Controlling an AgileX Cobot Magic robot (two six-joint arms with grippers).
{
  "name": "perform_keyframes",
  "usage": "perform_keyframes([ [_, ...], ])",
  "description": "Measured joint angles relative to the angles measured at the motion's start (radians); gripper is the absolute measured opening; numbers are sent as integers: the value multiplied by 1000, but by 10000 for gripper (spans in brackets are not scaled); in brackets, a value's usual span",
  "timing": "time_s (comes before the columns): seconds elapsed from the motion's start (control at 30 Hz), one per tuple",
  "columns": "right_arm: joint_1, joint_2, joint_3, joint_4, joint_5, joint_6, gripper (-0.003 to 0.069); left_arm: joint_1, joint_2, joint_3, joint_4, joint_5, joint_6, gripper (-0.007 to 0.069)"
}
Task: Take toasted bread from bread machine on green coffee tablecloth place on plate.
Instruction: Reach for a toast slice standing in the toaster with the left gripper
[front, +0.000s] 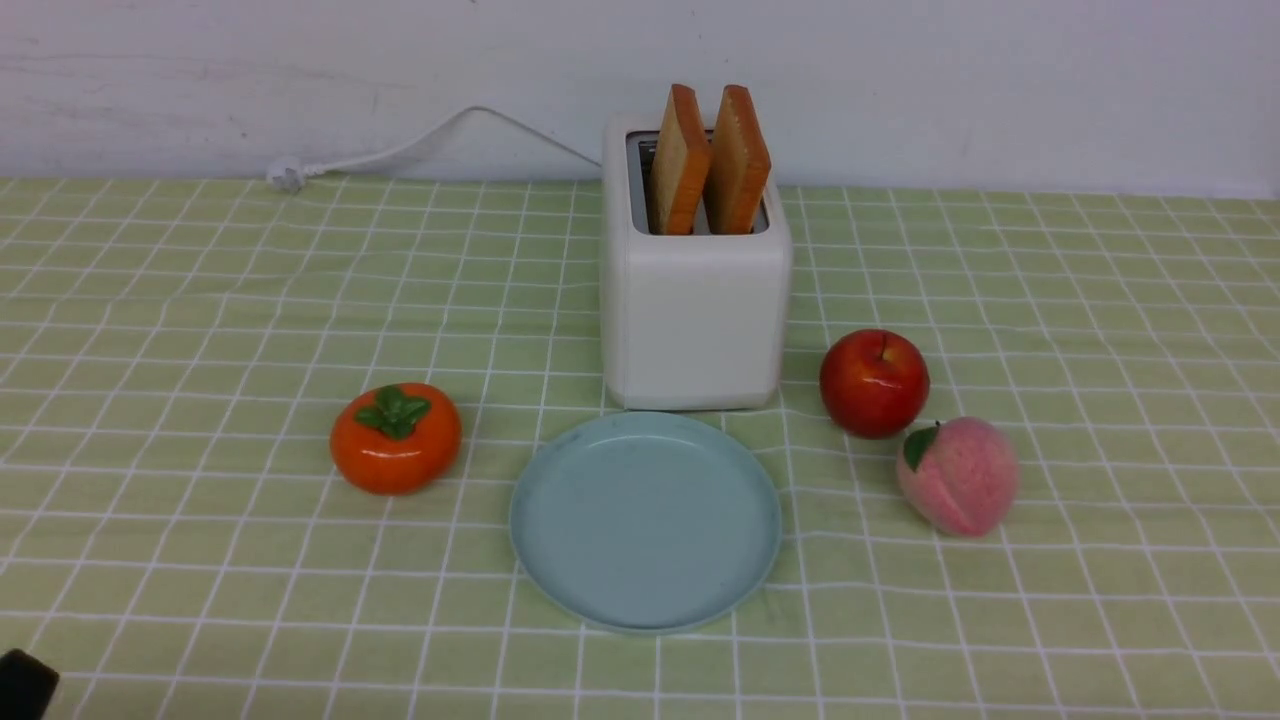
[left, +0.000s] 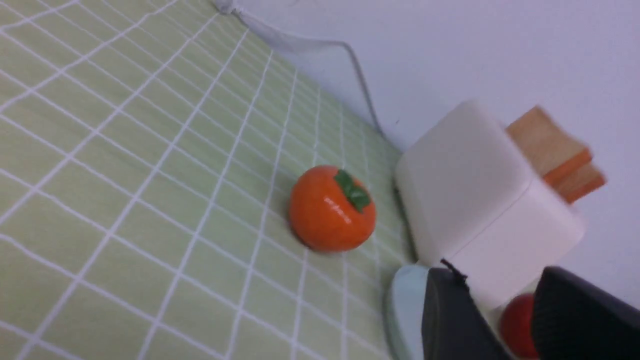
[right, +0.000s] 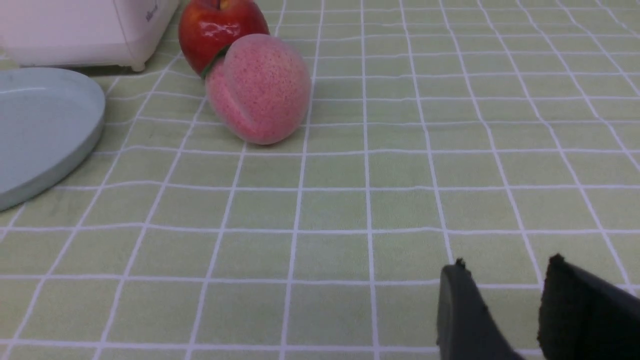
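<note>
Toast slices (front: 680, 165) stand well away from my jaws. My left jaws and my right jaws are each a little open and hold nothing. Farther out, both slices stand up in the toaster (front: 690, 320) on the cloth (front: 200, 300), just behind the plate (front: 645, 520).

One marking shows: a small grey logo (right: 151, 12) on the side of the toaster (right: 75, 30), well apart from the right pincer (right: 507, 262). It is too faint to read.
</note>
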Motion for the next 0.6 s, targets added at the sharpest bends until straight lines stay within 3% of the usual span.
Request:
perform_keyframes([
  [0.13, 0, 0, 3, 162, -103, 86, 240, 0, 0, 0, -204, -117, 0, 237],
  [0.2, 0, 0, 3, 251, -156, 121, 240, 0, 0, -2, -242, -137, 16, 234],
  [0.3, 0, 0, 3, 346, -197, 143, 240, 0, 0, -40, -235, -116, 78, 189],
  [0.43, 0, 0, 2, 435, -247, 157, 239, 0, 12, -175, -199, -81, 257, -4],
  [0.6, 5, 8, -106, 416, -92, 116, 180, 0, 151, -305, -189, -9, 429, -13],
])
